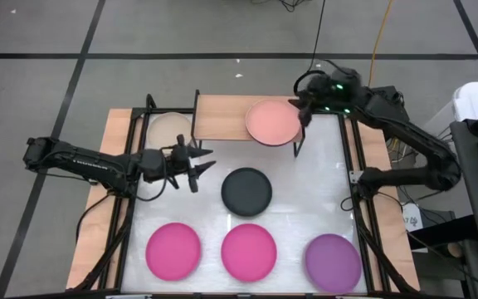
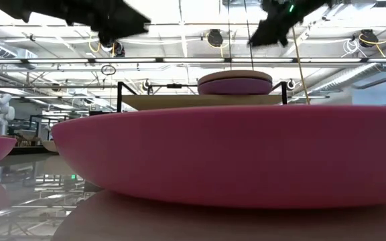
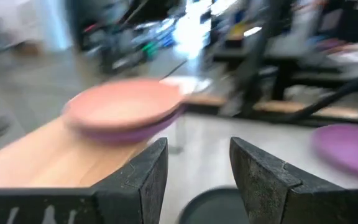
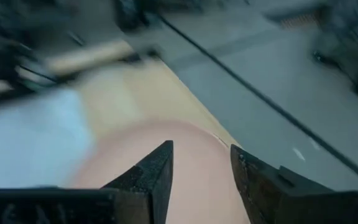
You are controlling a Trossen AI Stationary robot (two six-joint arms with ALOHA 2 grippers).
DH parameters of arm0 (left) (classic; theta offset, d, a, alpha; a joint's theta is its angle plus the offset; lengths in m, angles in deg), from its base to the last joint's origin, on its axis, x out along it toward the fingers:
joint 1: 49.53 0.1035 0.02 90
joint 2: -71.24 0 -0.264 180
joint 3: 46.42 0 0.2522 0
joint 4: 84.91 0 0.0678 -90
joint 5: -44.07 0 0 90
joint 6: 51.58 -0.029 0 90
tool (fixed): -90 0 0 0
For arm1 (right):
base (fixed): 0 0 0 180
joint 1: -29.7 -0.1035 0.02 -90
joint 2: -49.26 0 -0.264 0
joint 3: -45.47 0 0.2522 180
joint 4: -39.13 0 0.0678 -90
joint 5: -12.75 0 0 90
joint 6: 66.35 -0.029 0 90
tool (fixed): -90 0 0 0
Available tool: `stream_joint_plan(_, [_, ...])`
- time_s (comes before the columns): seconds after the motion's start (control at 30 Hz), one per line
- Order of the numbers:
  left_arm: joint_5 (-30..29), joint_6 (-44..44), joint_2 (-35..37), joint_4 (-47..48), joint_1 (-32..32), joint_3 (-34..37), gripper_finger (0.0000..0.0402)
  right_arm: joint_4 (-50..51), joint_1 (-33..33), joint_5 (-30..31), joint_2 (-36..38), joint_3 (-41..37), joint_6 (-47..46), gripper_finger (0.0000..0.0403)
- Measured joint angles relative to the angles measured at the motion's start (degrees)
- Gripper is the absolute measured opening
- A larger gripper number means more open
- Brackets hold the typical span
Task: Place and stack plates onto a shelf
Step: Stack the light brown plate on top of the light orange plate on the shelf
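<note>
The left gripper has its two dark fingers parted, with nothing between them. Beyond them the shelf carries a salmon plate stacked on a purple-looking plate at its far end. Well below the fingers lies the edge of a dark grey plate on the white table, and a purple plate lies well apart from the shelf; the room beyond is blurred.
</note>
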Motion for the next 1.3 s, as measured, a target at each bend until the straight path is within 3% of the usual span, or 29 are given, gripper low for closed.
stream_joint_plan(0.13, [-8.93, 5.26, 0.01, 9.56, 0.20, -0.36, 0.0179, -1.20, -5.64, -2.13, 7.58, -1.08, -0.66, 0.0142])
stream_joint_plan(0.4, [-17.35, 20.26, -0.97, 39.96, 0.97, -7.40, 0.0179, -13.13, -19.34, -2.13, 21.36, -12.37, -0.90, 0.0139])
stream_joint_plan(0.57, [-18.24, 23.00, -3.33, 50.82, 2.11, -8.39, 0.0179, -15.45, -24.67, -2.00, 24.22, -15.51, -0.45, 0.0139])
stream_joint_plan(0.87, [-17.30, 19.94, -11.15, 61.28, 10.47, -8.39, 0.0179, -15.43, -31.37, -1.95, 21.53, -15.80, 2.90, 0.0139])
stream_joint_plan(1.1, [-12.29, 10.06, -16.94, 60.77, 20.48, -8.39, 0.0179, -17.04, -33.81, 4.32, 18.71, -15.82, 6.63, 0.0139])
stream_joint_plan(1.3, [-8.57, 5.71, -19.79, 60.28, 27.33, -8.31, 0.0179, -16.91, -33.83, 4.36, 18.84, -15.82, 6.80, 0.0139])
